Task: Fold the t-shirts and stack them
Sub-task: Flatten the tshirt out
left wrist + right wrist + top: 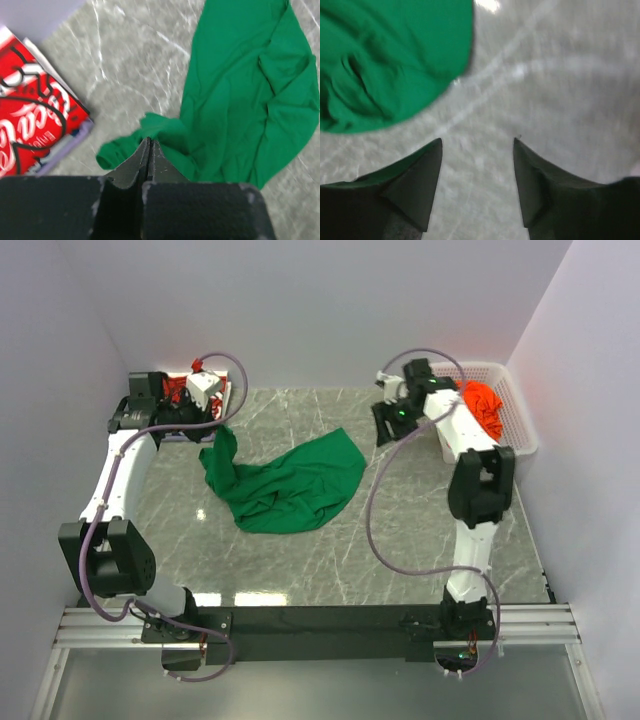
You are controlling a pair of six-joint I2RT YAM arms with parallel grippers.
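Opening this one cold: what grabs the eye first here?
A bright green t-shirt lies crumpled mid-table, one edge pinched in the shut left gripper. The right gripper hangs open over marble beside it. An orange t-shirt sits in the white basket at the far right corner.

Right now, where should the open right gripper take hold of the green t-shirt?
Probably the green t-shirt at its far right corner, approached from the right. That corner lies flat on the table, nearest the right gripper and opposite the corner that the left gripper pinches.
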